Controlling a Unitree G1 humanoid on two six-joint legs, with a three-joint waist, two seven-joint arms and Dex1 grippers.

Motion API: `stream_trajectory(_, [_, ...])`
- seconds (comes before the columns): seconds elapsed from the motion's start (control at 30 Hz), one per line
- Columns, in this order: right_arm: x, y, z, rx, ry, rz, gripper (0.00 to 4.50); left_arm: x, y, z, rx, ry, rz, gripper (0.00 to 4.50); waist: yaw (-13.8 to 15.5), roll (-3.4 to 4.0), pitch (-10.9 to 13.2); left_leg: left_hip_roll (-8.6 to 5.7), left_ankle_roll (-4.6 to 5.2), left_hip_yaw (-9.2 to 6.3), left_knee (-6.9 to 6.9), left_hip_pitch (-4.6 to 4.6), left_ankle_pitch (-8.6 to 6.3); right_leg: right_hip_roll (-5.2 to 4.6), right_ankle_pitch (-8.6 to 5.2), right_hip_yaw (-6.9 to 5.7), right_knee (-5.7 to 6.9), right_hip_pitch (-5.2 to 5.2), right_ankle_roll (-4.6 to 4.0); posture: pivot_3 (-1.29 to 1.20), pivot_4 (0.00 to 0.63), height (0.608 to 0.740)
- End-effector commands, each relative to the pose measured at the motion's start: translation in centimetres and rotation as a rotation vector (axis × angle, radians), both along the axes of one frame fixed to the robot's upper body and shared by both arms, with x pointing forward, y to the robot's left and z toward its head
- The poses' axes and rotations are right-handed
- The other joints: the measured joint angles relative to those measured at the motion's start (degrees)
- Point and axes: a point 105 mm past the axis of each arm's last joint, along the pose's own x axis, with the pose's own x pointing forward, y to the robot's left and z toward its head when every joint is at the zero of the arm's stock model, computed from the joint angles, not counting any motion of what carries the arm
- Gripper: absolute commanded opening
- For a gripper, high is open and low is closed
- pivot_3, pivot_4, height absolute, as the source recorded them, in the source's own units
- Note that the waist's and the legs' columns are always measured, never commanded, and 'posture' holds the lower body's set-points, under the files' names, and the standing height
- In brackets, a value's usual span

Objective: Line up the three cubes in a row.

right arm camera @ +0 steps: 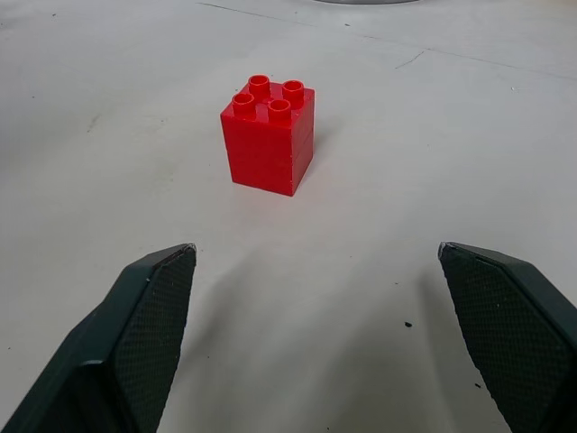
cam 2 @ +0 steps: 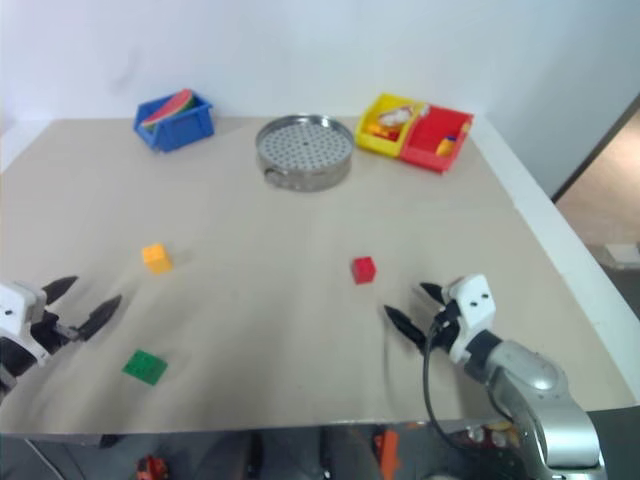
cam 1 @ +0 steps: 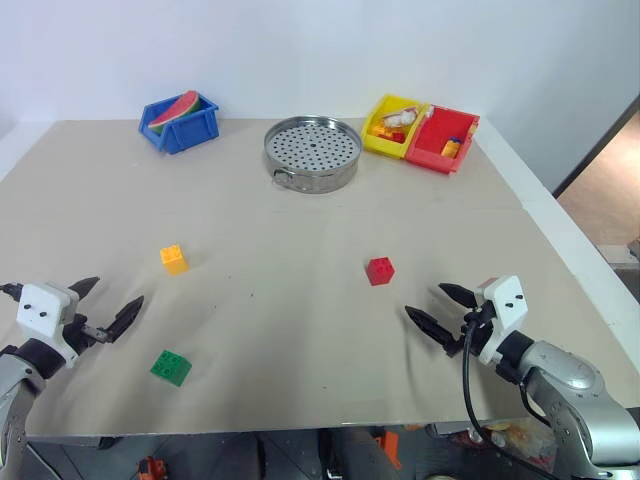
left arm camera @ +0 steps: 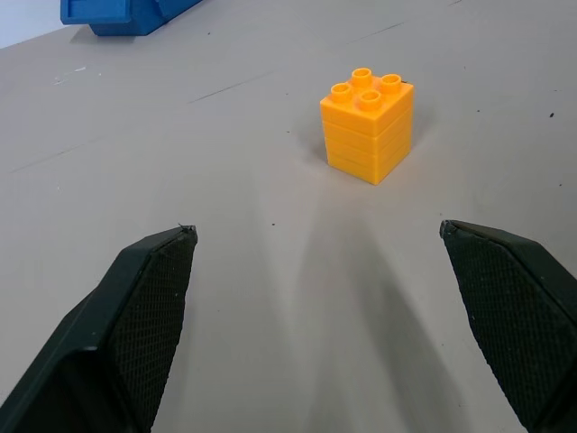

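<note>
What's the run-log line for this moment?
left pincer: open, facing orange cube | right pincer: open, facing red cube | green cube: untouched

**Worktop and what lies on it**

A beige worktop (cam 1: pixel 300 230) carries a perforated steel steamer tray (cam 1: pixel 312 152) at its far middle. Left of the tray sits a blue bin (cam 1: pixel 180 123); right of it, yellow (cam 1: pixel 393 124) and red bins (cam 1: pixel 441 138) (touching). Nearer than the tray lie the yellow-orange cube (cam 1: pixel 174 259), red cube (cam 1: pixel 380 270) and green cube (cam 1: pixel 171 367), well apart.

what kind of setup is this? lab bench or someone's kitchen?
Most likely a lab test bench, not a kitchen. A bare beige table against a plain white wall holds staged props: coloured parts bins, a lone steamer tray, and scattered studded cubes.
</note>
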Motion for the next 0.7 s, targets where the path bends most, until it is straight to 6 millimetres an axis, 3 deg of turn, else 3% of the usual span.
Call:
stream_trajectory(0.03, [0.1,0.1,1.2,-0.014,-0.044,0.012,4.5,0.1,-0.6,0.9,-0.025,-0.035,-0.013,4.48,0.0,0.0,0.0,0.0,0.0,0.0,0.0,0.0,0.0,0.0,0.0,0.0,0.0,0.0,0.0,0.0,0.15,0.74])
stream_trajectory(0.13, [0.1,0.3,1.3,-0.019,-0.047,0.019,4.5,0.0,-1.0,1.0,-0.097,-0.037,-0.037,4.48,0.0,-0.01,0.0,-0.01,0.0,0.02,0.0,0.0,0.0,-0.01,0.01,0.02,0.0,0.01,0.01,0.0,0.15,0.74])
stream_trajectory(0.57, [0.1,0.5,1.4,-0.052,-0.075,0.04,4.5,0.3,-2.2,1.9,-0.117,-0.066,-0.088,4.48,0.0,-0.02,0.0,0.0,0.0,0.0,0.0,0.0,0.0,0.01,0.04,0.01,0.0,0.01,0.06,0.0,0.15,0.74])
stream_trajectory(0.7, [0.9,0.4,3.9,-0.062,-0.189,-0.011,4.5,-0.4,-5.1,4.2,-0.036,-0.1,-0.286,4.48,0.0,-0.02,0.0,-0.02,0.0,0.02,0.02,-0.01,0.0,0.0,0.03,0.04,0.0,0.0,0.04,0.0,0.15,0.74])
